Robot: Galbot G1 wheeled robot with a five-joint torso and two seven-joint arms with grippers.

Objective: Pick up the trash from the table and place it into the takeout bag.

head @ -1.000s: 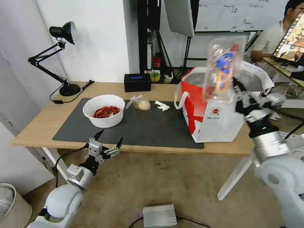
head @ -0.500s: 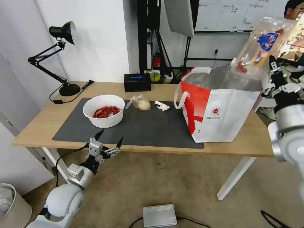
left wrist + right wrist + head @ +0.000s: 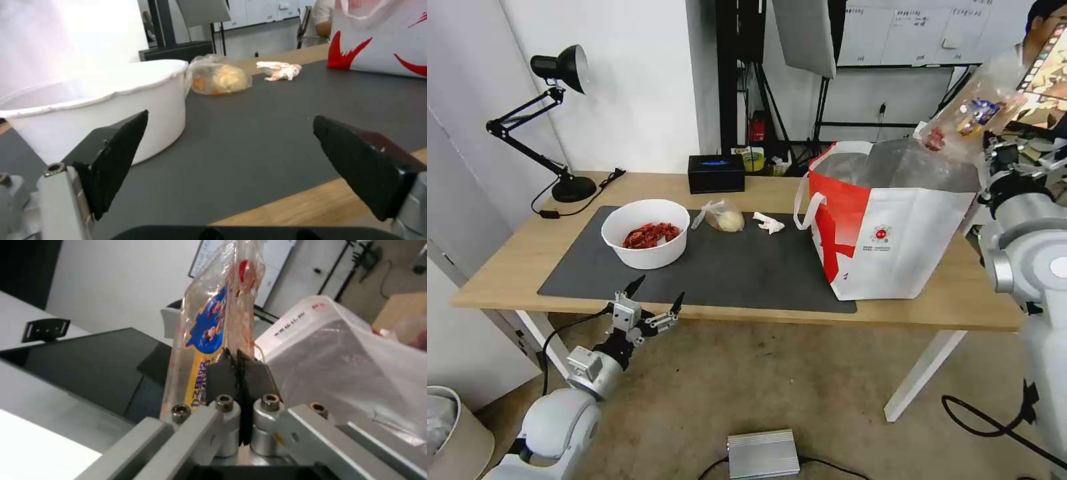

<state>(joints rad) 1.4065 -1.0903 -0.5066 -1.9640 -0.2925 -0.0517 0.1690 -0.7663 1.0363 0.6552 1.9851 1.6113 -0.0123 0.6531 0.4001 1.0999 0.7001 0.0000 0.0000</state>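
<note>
Head view: the right hand (image 3: 1000, 155), upper right, is clamped on the clear plastic tray (image 3: 975, 115) above the takeout bag (image 3: 894, 220)'s far rim. Next, I judge, it must release over the opening. Left hand (image 3: 650, 300) waits spread above the counter's front edge.

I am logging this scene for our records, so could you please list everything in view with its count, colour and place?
bowl: one, white, red shells inside, on the mat's left part
lumpy bag: one, clear with beige lump, on the mat right of the bowl
tissue: one, white, crumpled, right of the lumpy bag
tray: one, clear plastic, held above the tote's right edge
tote: one, white and red, open, on the table's right part
mat: one, dark grey, on the table
table: one, light wood
lamp: one, black, back left
tissue box: one, black, back centre
left pincer: open, above the table's front edge
right pincer: shut on the tray
</note>
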